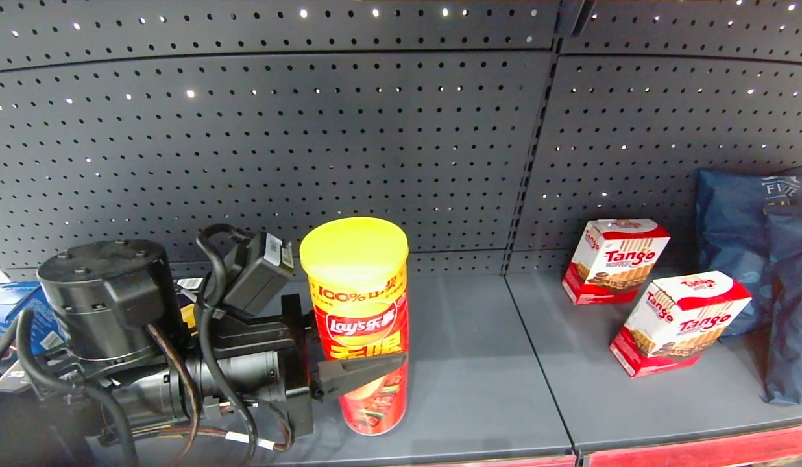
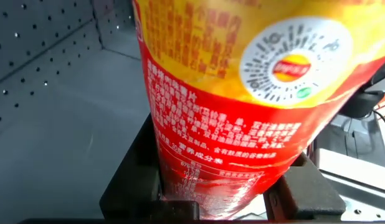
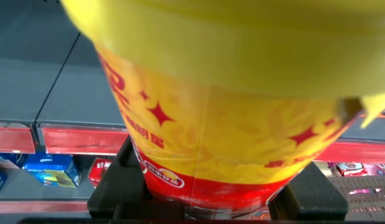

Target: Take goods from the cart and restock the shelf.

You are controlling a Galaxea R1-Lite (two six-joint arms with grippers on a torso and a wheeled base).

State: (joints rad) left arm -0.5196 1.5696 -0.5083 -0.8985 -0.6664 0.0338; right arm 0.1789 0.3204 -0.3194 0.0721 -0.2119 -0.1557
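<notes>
The left claw [image 1: 365,371] is clenched on a can [image 1: 355,259] — upright at the front of the grey shelf [image 1: 479,363], well apart from the boxes [image 1: 680,321] to its right. The right claw [image 3: 208,202] grasps a second can [image 3: 230,124] — yellow lid toward the wrist camera.

Lettering I won't read covers my chip can [image 1: 359,311], plus a round code label [image 2: 295,68]; logos mark two boxes [image 1: 615,259] [image 1: 680,321] at three o'clock.

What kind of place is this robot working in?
Probably a shop or mock store: a pegboard-backed shelf with a red front rail, stocked with wafer boxes and blue snack bags. The left gripper holds a chip can; the right gripper holds a second chip can.
</notes>
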